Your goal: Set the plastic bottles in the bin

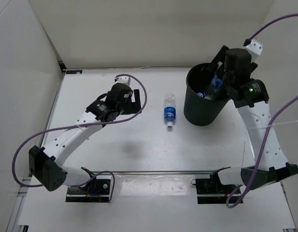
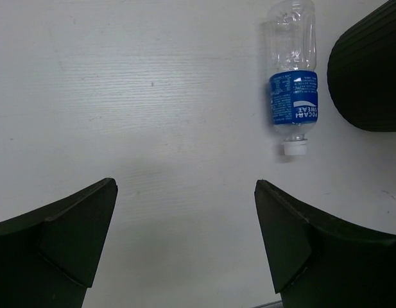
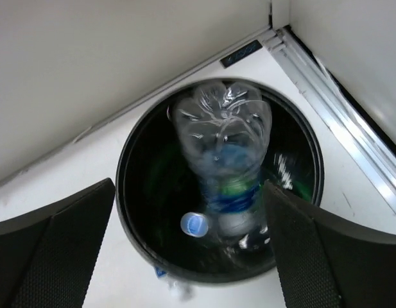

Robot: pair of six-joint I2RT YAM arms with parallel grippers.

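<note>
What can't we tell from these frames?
Top view: right hand covers part of the bin's mouth; contents can't be counted.
Right wrist: bottle in the mouth is blurred, its label unreadable, and it hides the bottom.
Left wrist: bin cut off by the right edge.

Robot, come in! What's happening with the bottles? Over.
Left gripper open over the table. Right gripper open above the bin, clear bottle blurred at its mouth. Second bottle lying beside the bin. Nothing blocking it.
</note>
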